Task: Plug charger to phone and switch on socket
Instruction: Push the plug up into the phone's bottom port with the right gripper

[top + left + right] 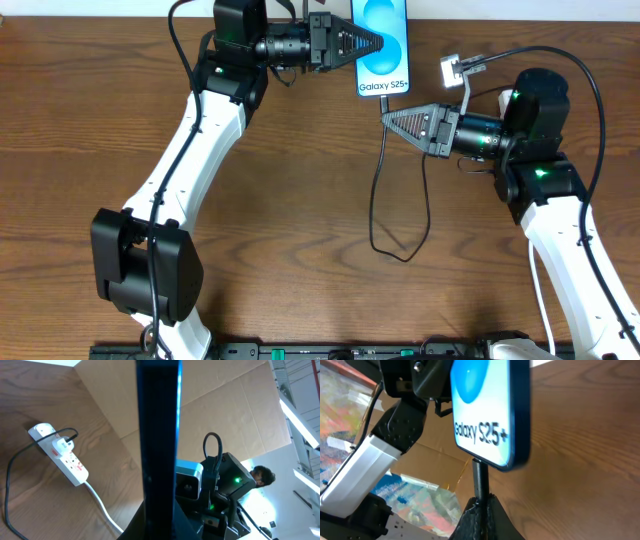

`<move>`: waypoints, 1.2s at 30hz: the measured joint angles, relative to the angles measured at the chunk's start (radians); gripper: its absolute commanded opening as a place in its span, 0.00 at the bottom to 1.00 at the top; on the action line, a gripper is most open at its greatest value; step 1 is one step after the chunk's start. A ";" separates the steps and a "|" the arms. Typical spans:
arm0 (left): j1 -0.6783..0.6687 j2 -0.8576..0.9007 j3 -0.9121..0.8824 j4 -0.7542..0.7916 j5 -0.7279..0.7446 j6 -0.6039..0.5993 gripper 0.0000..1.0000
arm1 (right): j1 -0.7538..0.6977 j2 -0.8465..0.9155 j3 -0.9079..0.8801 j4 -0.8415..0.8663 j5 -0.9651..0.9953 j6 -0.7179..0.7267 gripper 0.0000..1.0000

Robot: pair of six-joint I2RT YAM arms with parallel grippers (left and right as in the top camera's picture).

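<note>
Right claw (385, 117), horizontal, pinches charger (480, 477) under phone (390, 72) gripped by left claw (384, 42).

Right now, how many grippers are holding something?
2. The left gripper is shut on the phone at its side; the right gripper is shut on the charger, its tip at the phone's bottom edge.

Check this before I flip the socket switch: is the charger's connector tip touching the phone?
Touching. The right wrist view shows the connector tip meeting the bottom edge of the phone, with no gap between them.
</note>
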 measured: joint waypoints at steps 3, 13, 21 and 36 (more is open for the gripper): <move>0.001 0.000 0.000 0.002 -0.002 -0.002 0.07 | 0.008 0.000 -0.002 0.024 0.003 0.018 0.01; 0.003 0.000 0.000 0.003 -0.003 -0.002 0.07 | 0.015 0.000 -0.006 0.042 0.019 0.038 0.01; 0.003 0.000 0.000 0.002 -0.003 -0.002 0.07 | 0.015 0.000 -0.006 0.042 0.021 0.038 0.01; 0.003 0.000 0.000 0.002 -0.002 -0.001 0.07 | 0.002 0.000 -0.006 0.044 0.020 0.042 0.11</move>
